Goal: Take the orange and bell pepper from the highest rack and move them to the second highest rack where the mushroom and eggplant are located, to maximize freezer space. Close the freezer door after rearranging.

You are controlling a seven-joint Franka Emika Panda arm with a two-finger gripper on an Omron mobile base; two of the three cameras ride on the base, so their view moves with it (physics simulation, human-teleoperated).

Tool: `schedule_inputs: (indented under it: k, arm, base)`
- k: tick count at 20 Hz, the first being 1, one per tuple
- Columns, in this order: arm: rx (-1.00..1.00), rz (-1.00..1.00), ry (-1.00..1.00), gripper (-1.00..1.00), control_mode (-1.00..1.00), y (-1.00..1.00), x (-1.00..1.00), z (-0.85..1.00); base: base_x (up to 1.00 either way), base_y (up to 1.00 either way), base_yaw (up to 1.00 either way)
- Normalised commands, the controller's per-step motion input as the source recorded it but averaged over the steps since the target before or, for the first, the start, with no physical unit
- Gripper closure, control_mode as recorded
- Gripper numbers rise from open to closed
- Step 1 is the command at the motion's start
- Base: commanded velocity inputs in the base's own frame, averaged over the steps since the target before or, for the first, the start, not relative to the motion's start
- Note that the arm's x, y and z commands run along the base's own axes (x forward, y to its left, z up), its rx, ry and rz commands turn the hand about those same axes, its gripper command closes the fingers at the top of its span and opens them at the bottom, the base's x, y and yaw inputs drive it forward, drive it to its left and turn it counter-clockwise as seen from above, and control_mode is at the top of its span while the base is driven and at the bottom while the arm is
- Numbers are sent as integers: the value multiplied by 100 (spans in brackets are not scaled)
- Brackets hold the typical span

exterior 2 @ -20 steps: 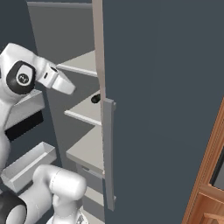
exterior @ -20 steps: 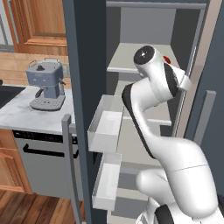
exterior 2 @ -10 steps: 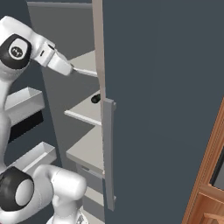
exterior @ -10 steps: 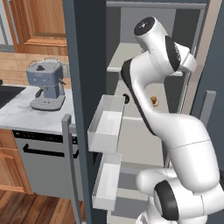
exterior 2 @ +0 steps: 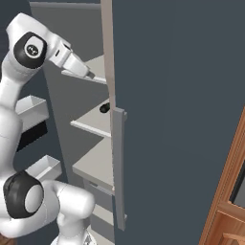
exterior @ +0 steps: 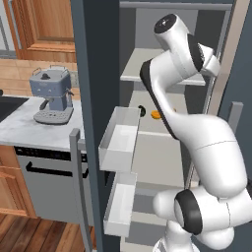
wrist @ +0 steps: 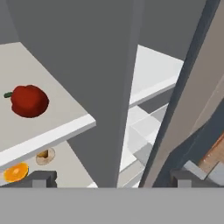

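Freezer door (exterior: 93, 98) open; orange (exterior: 156, 114) on second rack; coffee machine (exterior: 51, 95) on counter (exterior: 29, 130).

Open freezer held stacked pale grey racks.

Highest rack (wrist: 52, 131) carried red bell pepper (wrist: 29, 100), lying near front edge, green stem pointing away from rack's edge.

Second highest rack (wrist: 72, 168), directly below, carried orange (wrist: 15, 172) and small tan mushroom (wrist: 44, 155), just beside each other near front. In left base view, orange (exterior: 156, 114) showed on that rack (exterior: 162, 129) with dark object (exterior: 141, 110) near it, too small to identify.

Marble-topped counter (exterior: 29, 129) beside freezer carried blue-grey coffee machine (exterior: 51, 95).
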Motion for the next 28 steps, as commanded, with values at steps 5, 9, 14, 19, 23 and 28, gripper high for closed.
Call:
schedule_inputs:
  k: [5,9,14,19,23,28]
  arm:
    - [0,0,-2,-100,-100,0,40,-5]
    - [5,0,0,-100,-100,-5,44,-1]
    - [15,0,0,-100,-100,-15,42,0]
    - [14,0,0,-100,-100,-17,43,-4]
    - [7,0,0,-100,-100,-14,37,-6]
    - [2,0,0,-100,-100,-13,21,-4]
  base:
    - [0,0,0]
    - [0,0,0]
    - [0,0,0]
    - [0,0,0]
    - [0,0,0]
    - [0,0,0]
